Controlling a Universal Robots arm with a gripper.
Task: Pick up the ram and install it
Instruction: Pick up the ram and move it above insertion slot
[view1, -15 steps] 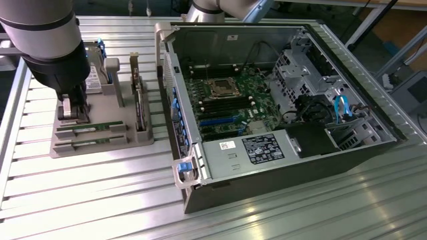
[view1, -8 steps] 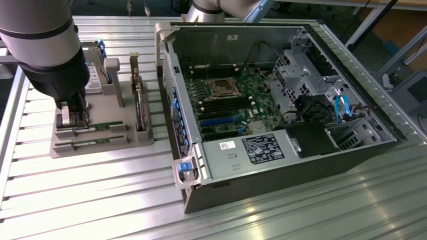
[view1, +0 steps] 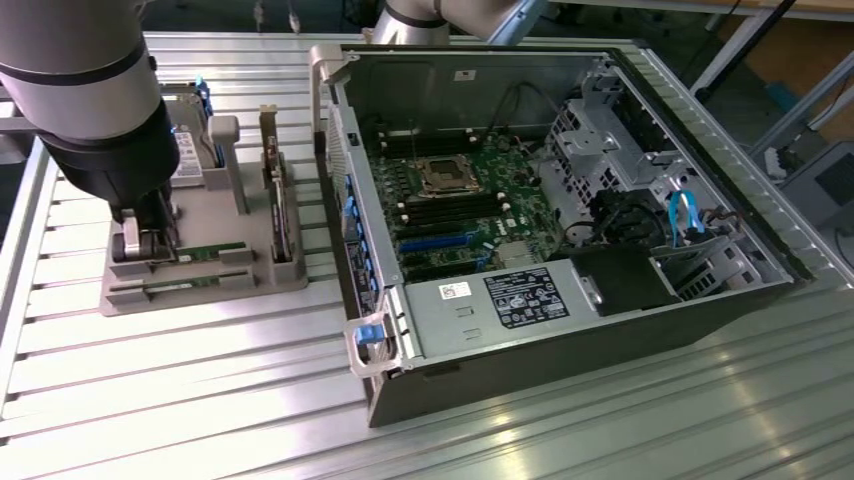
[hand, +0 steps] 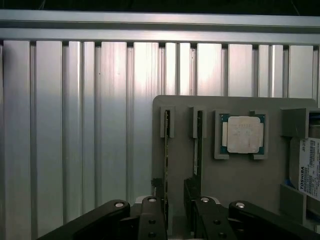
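1. Hovering low over the one grey holder (view1: 207, 298), the single gripper (view1: 147, 248) has its two fingers (hand: 151, 217) spread apart. Nothing can be seen pinched between them.
2. Ram count: two green sticks, both standing on edge in two parallel slots of the holder. They are the first ram stick (hand: 166, 155) and the second ram stick (hand: 199, 145).
3. The first ram stick runs beside the inner face of one finger. The second passes behind the other finger. Contact cannot be told for either.
4. One square silver processor (hand: 243, 134) sits in its pocket just beside the second ram stick. One hard drive (hand: 309, 172) lies beyond it.
5. One dark expansion card (view1: 276, 215) stands upright in the holder.
6. One open computer case (view1: 534, 370) stands at the exterior view's right of the holder, with its motherboard (view1: 467, 200) exposed. Both rest on the ribbed metal table (view1: 200, 410).
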